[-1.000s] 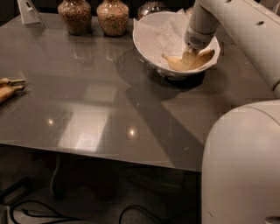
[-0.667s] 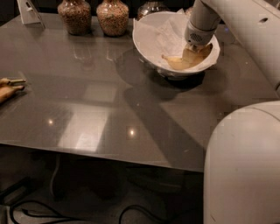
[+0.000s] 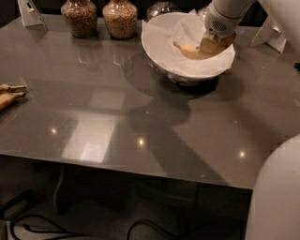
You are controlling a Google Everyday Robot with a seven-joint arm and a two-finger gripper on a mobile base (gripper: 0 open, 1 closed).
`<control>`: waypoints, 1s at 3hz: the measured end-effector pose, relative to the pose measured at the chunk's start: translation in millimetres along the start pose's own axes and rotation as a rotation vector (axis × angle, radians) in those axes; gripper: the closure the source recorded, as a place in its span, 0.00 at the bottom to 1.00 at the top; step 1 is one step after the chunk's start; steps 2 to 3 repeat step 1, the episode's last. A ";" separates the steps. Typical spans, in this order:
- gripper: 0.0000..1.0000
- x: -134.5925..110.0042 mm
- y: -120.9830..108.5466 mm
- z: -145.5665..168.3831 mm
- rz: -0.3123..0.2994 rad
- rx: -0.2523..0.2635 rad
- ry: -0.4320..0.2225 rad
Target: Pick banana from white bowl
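The white bowl with a crumpled paper liner stands at the back right of the grey table. The yellow banana is held up above the liner, its brown tip pointing left. My gripper reaches down into the right side of the bowl from above and is shut on the middle of the banana, which is raised above the liner. The gripper hides the banana's middle.
Two glass jars of brownish grains and a third glass vessel stand behind the bowl. A tan-brown banana-like object lies at the left edge. White card stands sit at the back corners. My white body fills the lower right.
The gripper has risen slightly in the bowl, and the banana has moved up with it.
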State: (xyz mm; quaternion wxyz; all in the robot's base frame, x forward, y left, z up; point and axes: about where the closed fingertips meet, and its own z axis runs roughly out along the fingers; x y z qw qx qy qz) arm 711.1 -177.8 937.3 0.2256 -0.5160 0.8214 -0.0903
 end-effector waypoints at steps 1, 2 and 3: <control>1.00 -1.7 -0.5 -38.0 -0.006 0.032 -0.094; 1.00 -1.7 -0.5 -38.0 -0.006 0.032 -0.094; 1.00 -1.7 -0.5 -38.0 -0.006 0.032 -0.094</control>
